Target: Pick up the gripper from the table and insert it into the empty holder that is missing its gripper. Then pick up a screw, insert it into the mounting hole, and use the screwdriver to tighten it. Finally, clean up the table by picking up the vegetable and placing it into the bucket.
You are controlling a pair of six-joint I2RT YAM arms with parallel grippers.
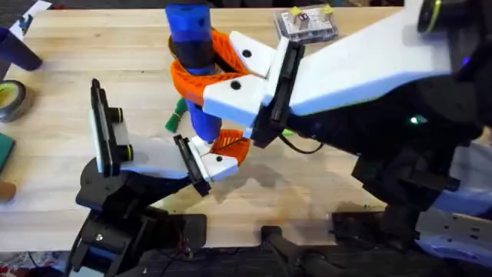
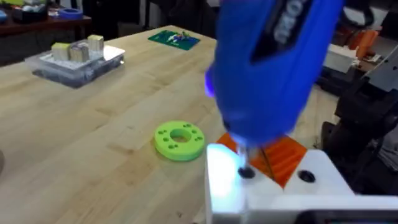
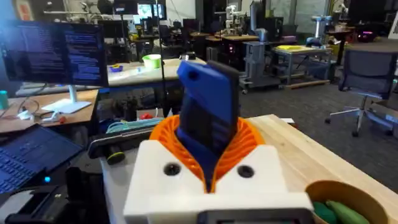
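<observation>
Evidently the blue cylindrical powered screwdriver, rigid, smooth-sided and top-heavy, is best held around its thick barrel, where the right gripper has its orange ribbed jaws clamped. Its thin metal bit meets the white blocky fingers of the left gripper, whose jaws are closed, with a lime-green round disc nearby.

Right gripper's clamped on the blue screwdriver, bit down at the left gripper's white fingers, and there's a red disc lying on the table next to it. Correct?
One detail is off: the disc is lime green, not red, as the left wrist view shows. The rest holds: the right gripper clamps the blue screwdriver, its bit at the left gripper's white fingers.
</observation>
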